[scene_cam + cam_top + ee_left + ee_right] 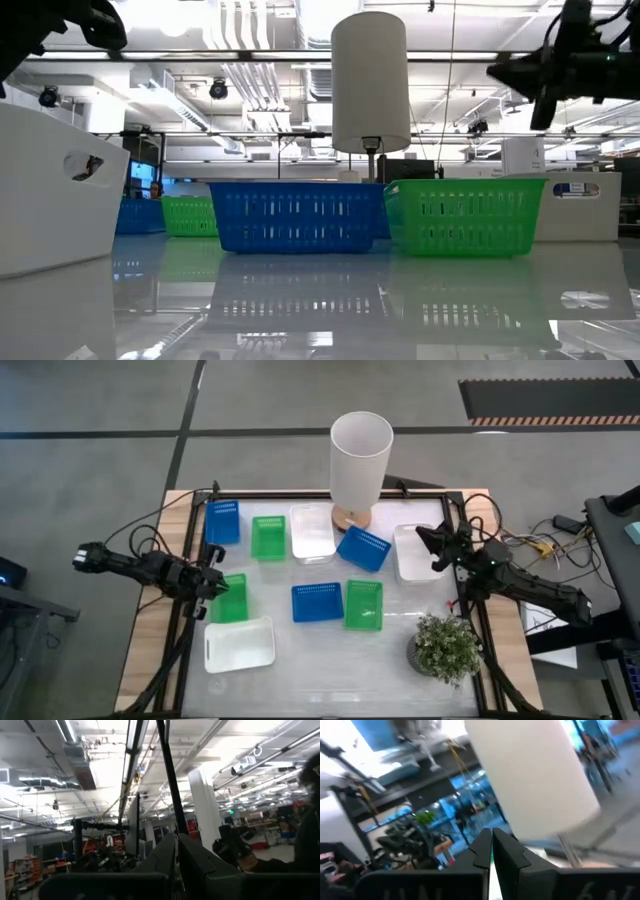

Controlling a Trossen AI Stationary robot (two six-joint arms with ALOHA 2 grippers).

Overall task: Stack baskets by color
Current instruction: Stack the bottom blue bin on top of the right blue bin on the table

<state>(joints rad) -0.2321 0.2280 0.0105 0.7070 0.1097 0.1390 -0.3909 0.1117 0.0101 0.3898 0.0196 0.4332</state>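
Observation:
Three blue baskets (317,601), (363,548), (222,522), three green ones (363,604), (267,537), (230,598) and three white ones (240,644), (312,532), (415,550) stand singly on the table on their bottoms. My left gripper (215,582) is shut and raised at the left side, over the edge of the left green basket. In the left wrist view its fingers (176,845) point up into the room. My right gripper (425,538) is shut and hangs high over the right white basket; it shows in the low view (500,70) and the right wrist view (490,840).
A tall white cylinder (358,455) stands on a wooden foot at the table's far edge, between the baskets. A potted plant (446,647) sits at the near right. Cables lie along both side edges. Bare table shows along the near edge, between the white basket and the plant.

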